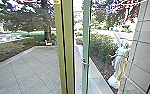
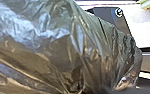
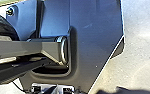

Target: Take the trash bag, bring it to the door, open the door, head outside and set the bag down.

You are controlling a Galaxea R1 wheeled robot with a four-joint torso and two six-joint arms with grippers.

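A white statue [image 1: 119,58] with gold down one side, green shrubs [image 1: 101,46], pale gray paving [image 1: 26,71] crossed by dark diagonal lines, a yellow-green door frame [image 1: 69,47] striped black, and a shiny black trash bag [image 2: 53,45] with silvery-blue and brownish glints.

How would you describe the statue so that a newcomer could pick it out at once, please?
In the head view, find the big grey wall on the right, then look between it and the slim green upright with a handle. The statue stands there, a pale, draped figure with a part raised at its top. Its whitish colour sets it apart from the green bushes beside it.
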